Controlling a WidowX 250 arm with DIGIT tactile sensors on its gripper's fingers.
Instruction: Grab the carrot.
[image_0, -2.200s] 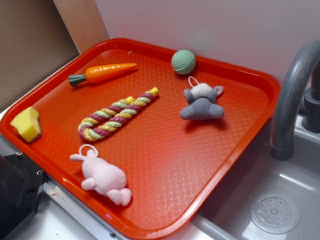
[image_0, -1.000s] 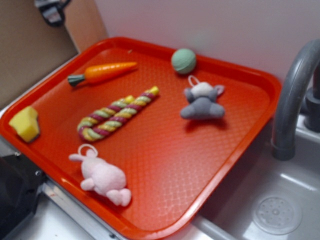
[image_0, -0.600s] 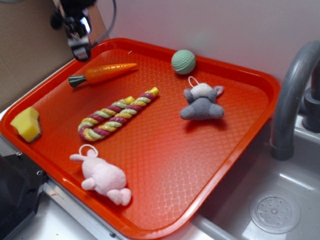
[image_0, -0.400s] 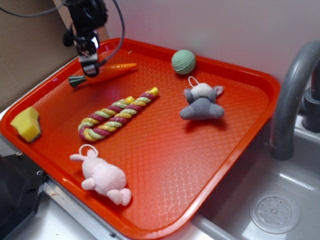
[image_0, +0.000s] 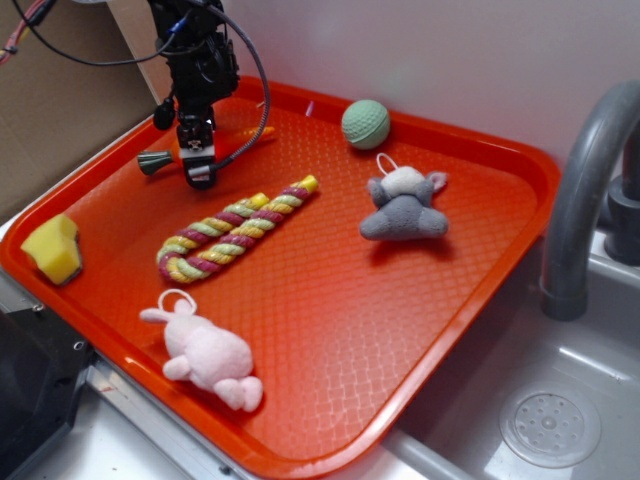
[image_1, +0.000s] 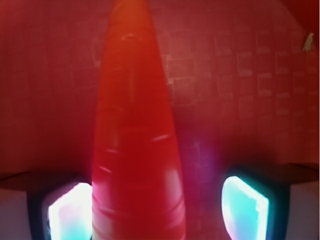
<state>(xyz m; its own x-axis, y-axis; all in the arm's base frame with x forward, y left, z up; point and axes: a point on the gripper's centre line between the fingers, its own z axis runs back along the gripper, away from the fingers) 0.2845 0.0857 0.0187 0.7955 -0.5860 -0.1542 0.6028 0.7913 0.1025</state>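
Note:
The orange carrot (image_0: 245, 136) lies at the tray's far left, its dark green stem (image_0: 152, 161) pointing left. My gripper (image_0: 198, 172) hangs straight down over the carrot's thick middle and hides that part. In the wrist view the carrot (image_1: 135, 125) runs up the frame between my fingers, with the gripper (image_1: 157, 207) open around it. The left finger (image_1: 67, 210) is right beside the carrot. The right finger (image_1: 245, 207) stands apart from it, with a gap. The tray floor is close below.
The red tray (image_0: 400, 330) also holds a braided rope toy (image_0: 235, 232) just in front of the carrot, a green ball (image_0: 365, 123), a grey plush (image_0: 405, 210), a pink plush (image_0: 205, 350) and a yellow sponge (image_0: 53, 248). A grey faucet (image_0: 585, 190) and sink (image_0: 550, 420) are at the right.
The arm has come in from the upper left and dropped down onto the carrot. The carrot and the other toys have not moved.

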